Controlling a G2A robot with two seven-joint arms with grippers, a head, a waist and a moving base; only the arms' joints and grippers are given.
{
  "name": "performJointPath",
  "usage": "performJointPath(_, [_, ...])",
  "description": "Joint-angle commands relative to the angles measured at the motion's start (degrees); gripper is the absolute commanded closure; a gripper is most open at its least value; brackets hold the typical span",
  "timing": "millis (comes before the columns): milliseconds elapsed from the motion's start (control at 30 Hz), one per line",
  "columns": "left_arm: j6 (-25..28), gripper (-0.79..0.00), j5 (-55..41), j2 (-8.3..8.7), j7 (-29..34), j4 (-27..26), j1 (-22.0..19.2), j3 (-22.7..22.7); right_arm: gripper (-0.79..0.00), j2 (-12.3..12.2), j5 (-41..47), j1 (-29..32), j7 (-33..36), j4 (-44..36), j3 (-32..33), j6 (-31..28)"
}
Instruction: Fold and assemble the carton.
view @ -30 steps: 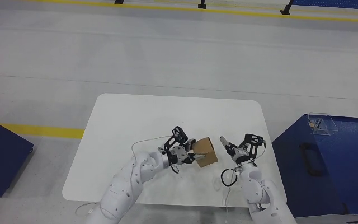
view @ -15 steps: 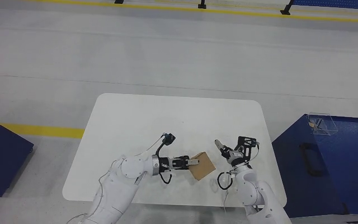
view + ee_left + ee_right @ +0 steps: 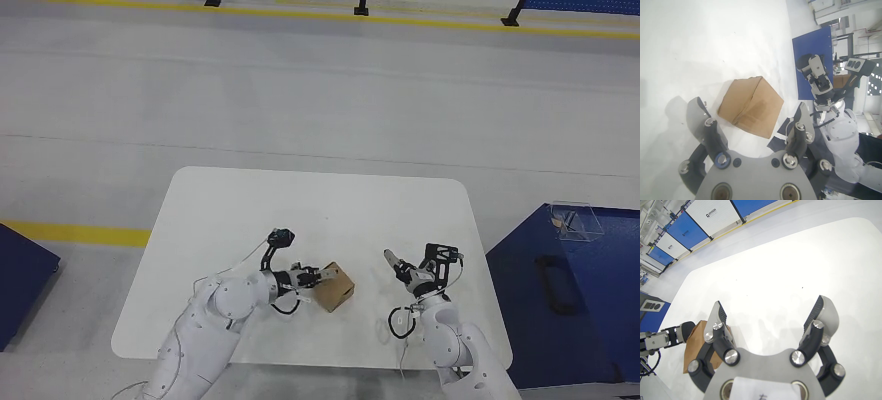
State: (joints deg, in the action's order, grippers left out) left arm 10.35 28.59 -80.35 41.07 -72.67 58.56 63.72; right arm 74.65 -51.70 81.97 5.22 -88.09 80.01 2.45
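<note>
The brown carton [image 3: 336, 286] lies closed as a small box on the white table [image 3: 300, 200], near the front middle. My left gripper [image 3: 309, 277] is just to its left, open; in the left wrist view the carton [image 3: 751, 109] rests free on the table just ahead of the left gripper [image 3: 748, 103]. My right gripper [image 3: 395, 263] hovers open to the carton's right, a short gap away, holding nothing. In the right wrist view the right gripper [image 3: 771, 302] is empty, and the carton [image 3: 694, 344] is partly hidden behind one finger [image 3: 719, 317].
A blue cabinet [image 3: 580, 290] stands off the table's right edge with a clear plastic box [image 3: 572, 220] on top. Another blue unit [image 3: 20, 280] stands at the far left. The table's front edge runs close behind both arms.
The left arm carried the carton leftward and down onto the table, then let it go. Its wrist swung back to the left. The right gripper shifted slightly left.
</note>
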Motion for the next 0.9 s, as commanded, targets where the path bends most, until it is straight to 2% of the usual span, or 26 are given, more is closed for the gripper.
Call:
performJointPath(0, [2.15,-0.785,4.88,0.50,-6.07,-5.99,2.80,0.63,-0.785,0.00,0.00,0.00,0.00,0.00,0.00,0.00])
performJointPath(33, [3.37,-0.677,7.56,0.73,-9.04,-8.66,4.23,0.80,-0.785,0.00,0.00,0.00,0.00,0.00,0.00,0.00])
performJointPath(67, [6.84,-0.292,11.12,0.96,-11.36,-11.99,5.27,0.11,-0.785,0.00,0.00,0.00,0.00,0.00,0.00,0.00])
performJointPath(100, [10.60,0.000,14.38,1.23,-13.35,-13.76,6.46,-0.47,-0.785,0.00,0.00,0.00,0.00,0.00,0.00,0.00])
performJointPath(133, [14.45,0.000,17.59,1.53,-15.28,-14.78,7.35,-0.82,-0.785,0.00,0.00,0.00,0.00,0.00,0.00,0.00])
performJointPath(233, [19.38,0.000,28.40,2.13,-20.56,-15.56,8.37,-1.81,-0.785,0.00,0.00,0.00,0.00,0.00,0.00,0.00])
performJointPath(400, [23.15,0.000,34.44,2.45,-25.76,-12.41,8.84,-3.35,-0.785,0.00,0.00,0.00,0.00,0.00,0.00,0.00])
performJointPath(700, [20.99,0.000,35.46,2.42,-25.90,-7.84,7.48,-4.30,-0.785,0.00,0.00,0.00,0.00,0.00,0.00,0.00])
performJointPath(867, [17.61,0.000,35.67,1.96,-27.74,-5.76,5.87,-5.32,-0.785,0.00,0.00,0.00,0.00,0.00,0.00,0.00])
